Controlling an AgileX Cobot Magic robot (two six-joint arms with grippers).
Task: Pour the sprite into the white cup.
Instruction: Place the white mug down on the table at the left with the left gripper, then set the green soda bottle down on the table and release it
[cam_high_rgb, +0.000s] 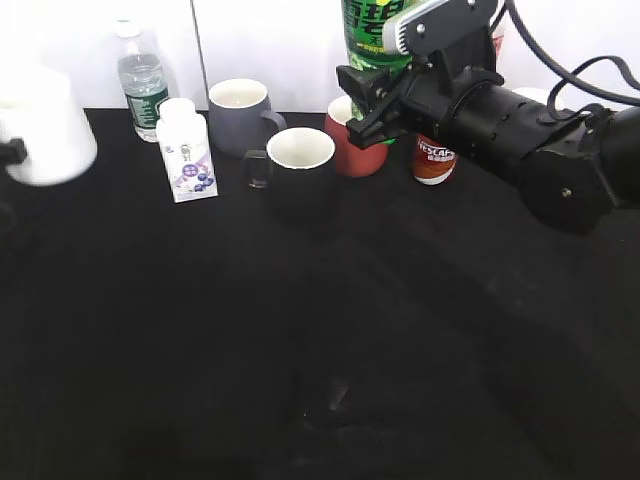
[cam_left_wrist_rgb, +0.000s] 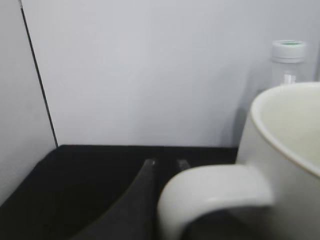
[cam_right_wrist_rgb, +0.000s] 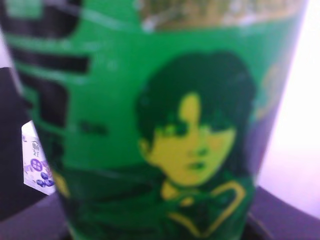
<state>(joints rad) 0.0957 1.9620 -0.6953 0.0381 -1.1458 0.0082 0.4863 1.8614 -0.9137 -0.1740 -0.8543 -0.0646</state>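
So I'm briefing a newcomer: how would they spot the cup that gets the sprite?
Look to the far left edge of the black table, left of the clear water bottle. The white cup there is plain white outside; neighbouring mugs are grey, black and red.

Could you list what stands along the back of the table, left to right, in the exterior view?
white cup → water bottle → small milk carton → grey mug → black mug → red mug → Nescafe bottle.

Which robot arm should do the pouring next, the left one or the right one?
Probably the right one. The right gripper is already at the sprite, whose label fills the right wrist view. The left gripper is at the white cup near the table's left edge, so it seems better placed to hold the cup.
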